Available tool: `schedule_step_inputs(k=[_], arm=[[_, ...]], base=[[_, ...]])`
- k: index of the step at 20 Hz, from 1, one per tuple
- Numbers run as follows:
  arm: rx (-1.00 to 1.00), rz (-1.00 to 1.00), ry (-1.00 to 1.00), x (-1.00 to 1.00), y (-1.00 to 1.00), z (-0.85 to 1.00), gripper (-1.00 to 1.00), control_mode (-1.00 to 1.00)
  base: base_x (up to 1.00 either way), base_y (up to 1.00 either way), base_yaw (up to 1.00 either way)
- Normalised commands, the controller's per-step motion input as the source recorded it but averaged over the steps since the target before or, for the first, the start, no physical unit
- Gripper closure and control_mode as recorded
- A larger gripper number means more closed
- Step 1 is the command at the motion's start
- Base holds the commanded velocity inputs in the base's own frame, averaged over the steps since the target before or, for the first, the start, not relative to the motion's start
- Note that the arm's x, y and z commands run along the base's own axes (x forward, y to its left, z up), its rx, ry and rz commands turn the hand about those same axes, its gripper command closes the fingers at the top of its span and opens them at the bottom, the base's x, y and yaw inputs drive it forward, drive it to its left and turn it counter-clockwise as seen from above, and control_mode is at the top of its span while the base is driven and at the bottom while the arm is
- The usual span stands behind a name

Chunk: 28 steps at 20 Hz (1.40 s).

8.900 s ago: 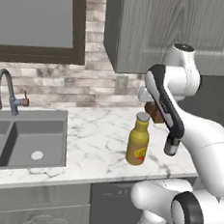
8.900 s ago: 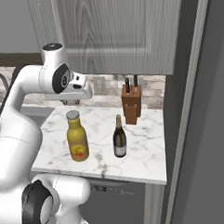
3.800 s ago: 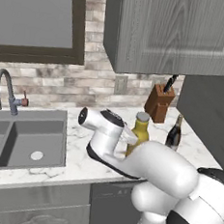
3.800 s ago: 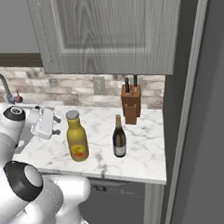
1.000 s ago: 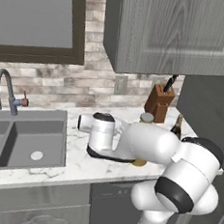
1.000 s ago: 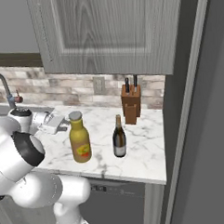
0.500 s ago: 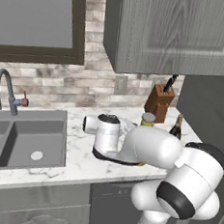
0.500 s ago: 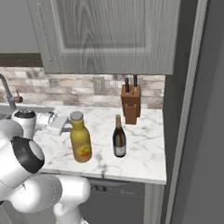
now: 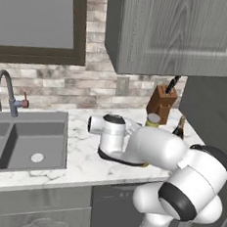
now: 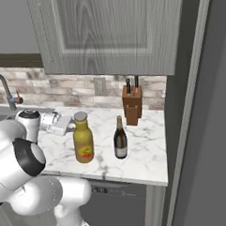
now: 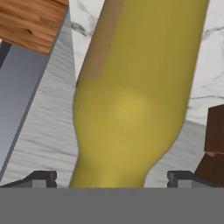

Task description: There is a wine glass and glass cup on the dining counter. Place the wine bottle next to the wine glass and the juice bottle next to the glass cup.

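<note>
Claw (image 11: 112, 177) agape around juice bottle (image 11: 131, 96)

A yellow-orange body, pale cap and red-and-yellow label are shown on the juice bottle (image 10: 83, 142). The wine bottle (image 10: 119, 140) is coloured near-black with a pale label. White marble veined in grey is seen on the counter (image 10: 145, 155), brown wood on the knife block (image 10: 132, 107), and grey wood grain on the cabinet door (image 10: 115, 30).
</note>
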Motion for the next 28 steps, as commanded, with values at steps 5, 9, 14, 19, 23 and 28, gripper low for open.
schedule_step_inputs(k=[5,9,14,19,23,28], arm=[[0.0,0.0,-0.05,0.06,-0.01,0.3,-1.0,-1.0],[0.0,0.0,-0.07,0.0,-0.02,0.33,-1.0,-1.0],[0.0,0.0,0.0,0.01,-0.05,-0.05,-1.0,-1.0],[0.0,0.0,0.0,0.01,-0.13,-0.21,-1.0,-1.0],[0.0,0.0,0.0,0.0,-0.18,-0.08,-1.0,-1.0],[0.0,0.0,0.0,0.0,-0.09,-0.02,1.0,-1.0]], base=[[0.0,0.0,0.0],[0.0,0.0,0.0],[0.0,0.0,0.0],[0.0,0.0,0.0],[0.0,0.0,0.0],[0.0,0.0,0.0]])
